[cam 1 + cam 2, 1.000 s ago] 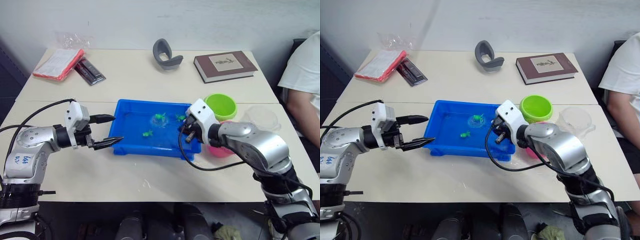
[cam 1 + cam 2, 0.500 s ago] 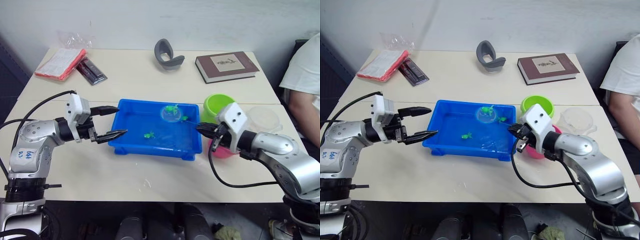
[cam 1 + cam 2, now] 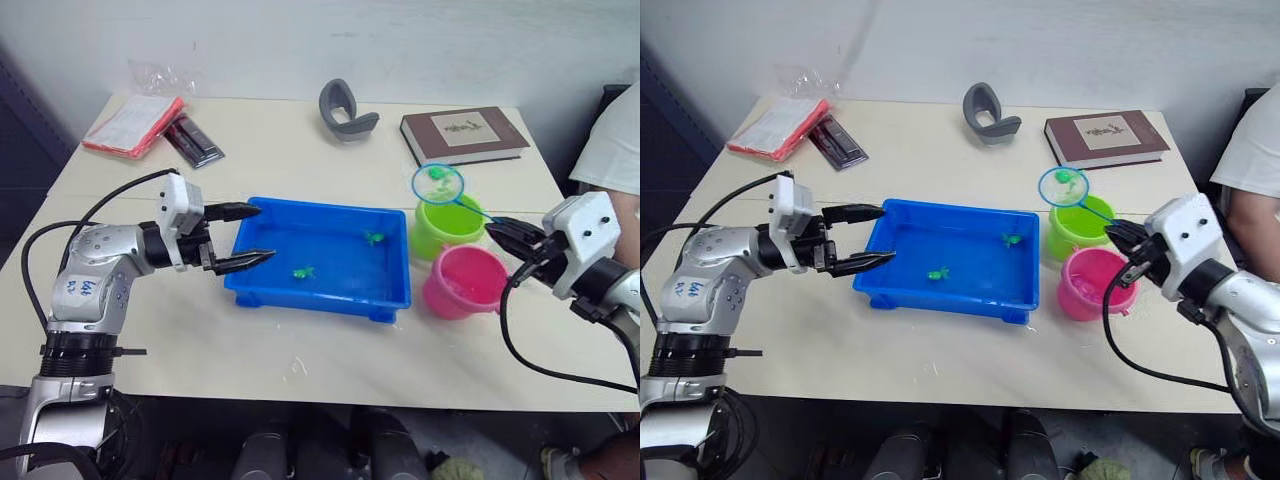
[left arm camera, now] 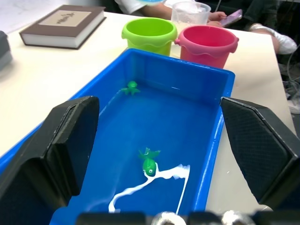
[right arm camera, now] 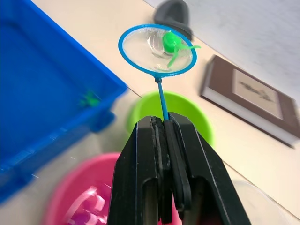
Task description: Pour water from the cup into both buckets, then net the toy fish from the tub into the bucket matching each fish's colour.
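The blue tub (image 3: 318, 299) lies mid-table with two green toy fish (image 3: 300, 271) (image 3: 375, 237) in its water. Right of it stand the lime green bucket (image 3: 447, 228) and the pink bucket (image 3: 466, 283). My right gripper (image 3: 497, 226) is shut on the net's thin handle. The net (image 3: 438, 182) hangs above the green bucket's far rim with a green fish (image 5: 172, 44) in its mesh. My left gripper (image 3: 265, 231) is open, its fingers straddling the tub's left rim. The clear cup (image 4: 190, 11) stands right of the buckets.
At the back of the table lie a brown book (image 3: 463, 135), a grey curved object (image 3: 345, 108), a red-pink packet (image 3: 135, 122) and a dark flat item (image 3: 193, 140). A person in white (image 3: 615, 140) sits at the far right.
My right gripper has lifted the net with a green fish out of the tub and carried it right, above the green bucket. The left gripper has edged toward the tub's rim. The camera shifted.
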Controlling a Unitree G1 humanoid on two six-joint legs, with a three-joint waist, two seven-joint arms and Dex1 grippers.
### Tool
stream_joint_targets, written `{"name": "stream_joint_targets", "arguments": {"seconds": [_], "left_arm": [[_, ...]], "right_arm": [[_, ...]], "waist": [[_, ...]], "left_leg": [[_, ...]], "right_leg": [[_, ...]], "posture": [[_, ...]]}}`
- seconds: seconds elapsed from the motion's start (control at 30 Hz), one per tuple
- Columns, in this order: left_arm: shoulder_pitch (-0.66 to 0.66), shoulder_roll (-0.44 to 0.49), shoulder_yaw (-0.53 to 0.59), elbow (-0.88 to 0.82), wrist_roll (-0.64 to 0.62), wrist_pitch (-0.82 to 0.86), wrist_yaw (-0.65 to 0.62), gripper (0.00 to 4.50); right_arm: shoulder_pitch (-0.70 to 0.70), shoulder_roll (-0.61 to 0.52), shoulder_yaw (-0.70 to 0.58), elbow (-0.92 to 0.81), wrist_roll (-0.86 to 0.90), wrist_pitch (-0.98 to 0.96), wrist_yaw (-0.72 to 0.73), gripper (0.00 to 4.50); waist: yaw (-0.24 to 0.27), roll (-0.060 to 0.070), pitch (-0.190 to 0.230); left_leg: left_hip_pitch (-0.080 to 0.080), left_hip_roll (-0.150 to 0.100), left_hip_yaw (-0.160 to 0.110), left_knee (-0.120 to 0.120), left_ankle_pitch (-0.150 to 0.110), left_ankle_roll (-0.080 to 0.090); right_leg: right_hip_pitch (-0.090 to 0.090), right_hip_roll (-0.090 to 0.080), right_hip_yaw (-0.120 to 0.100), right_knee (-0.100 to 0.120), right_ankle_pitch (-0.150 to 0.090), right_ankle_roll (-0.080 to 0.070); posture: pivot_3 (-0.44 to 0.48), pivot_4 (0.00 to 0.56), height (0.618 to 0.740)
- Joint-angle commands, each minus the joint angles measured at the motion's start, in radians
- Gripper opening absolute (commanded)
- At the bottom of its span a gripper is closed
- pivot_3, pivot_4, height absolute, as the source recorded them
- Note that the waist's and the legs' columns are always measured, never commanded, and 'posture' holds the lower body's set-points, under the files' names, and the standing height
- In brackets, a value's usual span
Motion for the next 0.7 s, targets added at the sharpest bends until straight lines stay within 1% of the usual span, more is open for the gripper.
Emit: {"name": "stream_joint_targets", "arguments": {"seconds": [0.03, 0.13, 0.27, 0.37, 0.43, 0.5, 0.7], "left_arm": [[-0.029, -0.009, 0.002, -0.007, 0.002, -0.029, -0.004, 4.41], [-0.048, -0.04, -0.003, 0.003, 0.003, -0.042, 0.005, 4.41], [-0.057, -0.07, -0.015, 0.004, 0.011, -0.052, 0.014, 4.41], [-0.054, -0.076, -0.022, -0.001, 0.014, -0.054, 0.012, 4.41], [-0.054, -0.076, -0.027, -0.002, 0.015, -0.054, 0.009, 4.41], [-0.062, -0.074, -0.026, 0.007, 0.015, -0.057, 0.006, 4.41], [-0.072, -0.083, -0.033, 0.015, 0.015, -0.063, 0.007, 4.41]], "right_arm": [[0.018, -0.032, -0.032, 0.059, -0.069, -0.099, 0.005, 0.0], [0.061, -0.075, 0.016, 0.18, -0.226, -0.296, -0.014, 0.0], [0.054, -0.08, 0.047, 0.268, -0.345, -0.494, -0.075, 0.0], [0.055, -0.082, 0.076, 0.29, -0.404, -0.564, -0.088, 0.0], [0.055, -0.099, 0.098, 0.312, -0.473, -0.614, -0.111, 0.0], [0.048, -0.144, 0.126, 0.352, -0.57, -0.694, -0.137, 0.0], [0.021, -0.252, 0.179, 0.45, -0.778, -0.89, -0.244, 0.0]], "waist": [[0.001, 0.0, 0.0], [0.006, 0.0, 0.0], [0.004, 0.0, 0.0], [0.0, 0.0, 0.0], [-0.004, 0.0, 0.0], [-0.007, 0.0, 0.0], [-0.018, 0.0, 0.0]], "left_leg": [[0.0, 0.0, 0.0, 0.0, 0.0, 0.0], [0.0, -0.001, 0.001, 0.0, 0.0, 0.0], [0.0, -0.001, 0.001, 0.0, 0.0, 0.001], [0.001, 0.0, 0.002, 0.0, 0.001, 0.0], [0.001, 0.0, 0.002, 0.0, 0.001, 0.0], [0.001, 0.0, 0.002, 0.0, 0.001, -0.001], [0.002, 0.0, 0.002, 0.001, 0.001, -0.001]], "right_leg": [[0.0, 0.0, 0.0, 0.0, 0.0, 0.0], [0.0, -0.001, 0.001, 0.0, 0.0, 0.0], [0.0, -0.001, 0.001, 0.0, 0.0, 0.001], [0.0, 0.0, 0.002, 0.0, 0.0, 0.001], [0.0, 0.0, 0.002, 0.001, 0.0, 0.001], [0.0, 0.0, 0.002, 0.001, 0.0, 0.001], [0.0, 0.0, 0.003, 0.001, 0.0, 0.001]], "posture": [[0.0, 0.15, 0.74], [0.0, 0.15, 0.74], [0.0, 0.15, 0.74], [0.0, 0.15, 0.74], [0.0, 0.15, 0.74], [0.0, 0.15, 0.74], [0.0, 0.15, 0.74]]}}
